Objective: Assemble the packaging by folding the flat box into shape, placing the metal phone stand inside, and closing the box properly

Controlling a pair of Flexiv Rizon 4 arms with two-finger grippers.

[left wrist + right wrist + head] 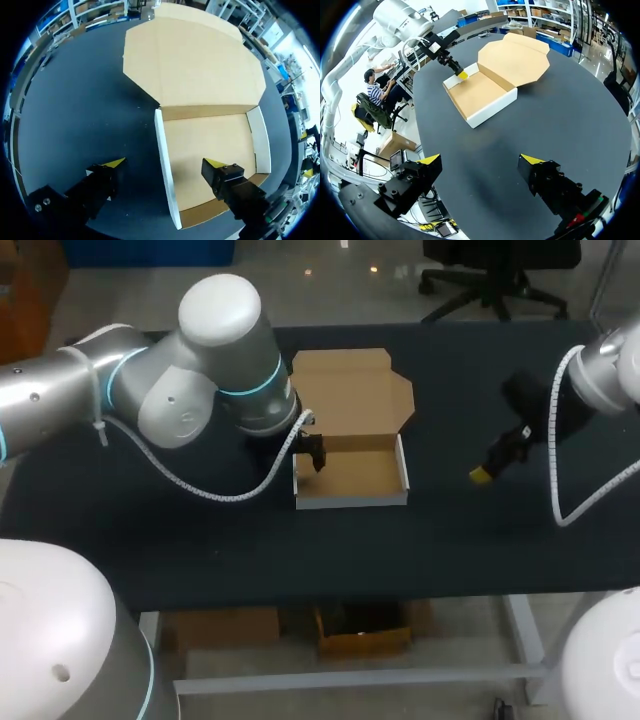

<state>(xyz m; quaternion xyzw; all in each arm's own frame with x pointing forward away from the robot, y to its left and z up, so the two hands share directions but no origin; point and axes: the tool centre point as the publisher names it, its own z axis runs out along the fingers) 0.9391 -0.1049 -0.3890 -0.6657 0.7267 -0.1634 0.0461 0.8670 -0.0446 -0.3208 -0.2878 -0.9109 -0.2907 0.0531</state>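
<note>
The cardboard box [352, 480] stands folded into a shallow white-walled tray, its brown lid [350, 390] lying open and flat behind it. Only bare cardboard shows inside the tray [210, 145]. My left gripper [318, 452] hangs over the tray's left rear corner. In the left wrist view this gripper [165, 162] is open and straddles the tray's left wall [164, 150], one finger inside the tray and one outside, neither touching it. My right gripper [485, 472] is open and holds nothing, over the dark table to the right of the box [480, 95]. No phone stand is visible.
The dark table [200, 550] lies bare around the box. My left arm's white cable [230, 495] loops low just left of the tray. From the right wrist view, my left gripper [460, 74] shows at the tray's far corner.
</note>
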